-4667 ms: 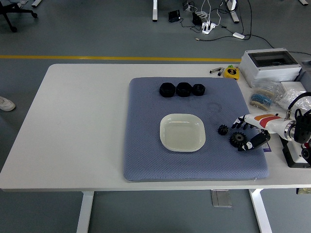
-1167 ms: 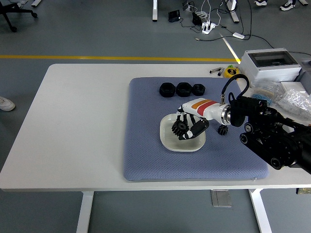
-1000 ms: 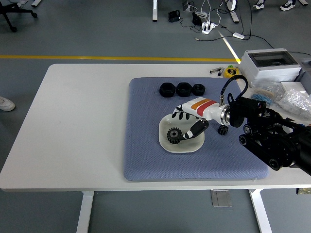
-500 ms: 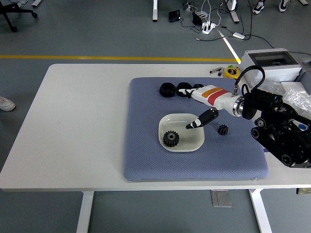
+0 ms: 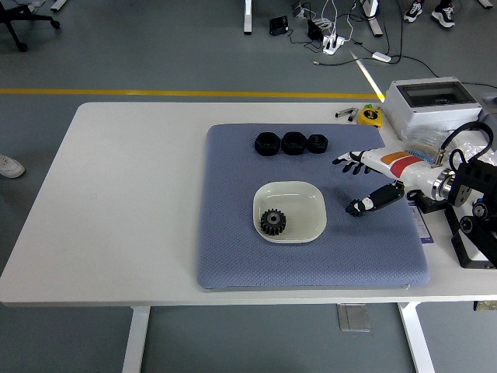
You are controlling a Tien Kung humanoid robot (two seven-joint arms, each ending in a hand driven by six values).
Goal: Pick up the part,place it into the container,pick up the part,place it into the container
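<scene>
A black gear (image 5: 272,221) lies flat in the white dish (image 5: 307,192) at the middle of the blue mat (image 5: 233,256). My right hand (image 5: 352,185) is open and holds nothing; it hovers over the mat to the right of the dish, fingers (image 5: 347,162) spread. Its thumb tip is right at the spot of a small black gear (image 5: 354,208), which is mostly hidden by it. Three black parts (image 5: 293,143) sit in a row at the mat's far edge. The left arm is out of view.
A grey box (image 5: 431,105) stands at the table's back right, with a yellow tape measure (image 5: 371,115) beside it. Bags of small parts (image 5: 423,151) lie behind my right arm.
My right hand carried the larger gear to the dish and let it go there. It then opened and drew back to the right, over the small gear.
</scene>
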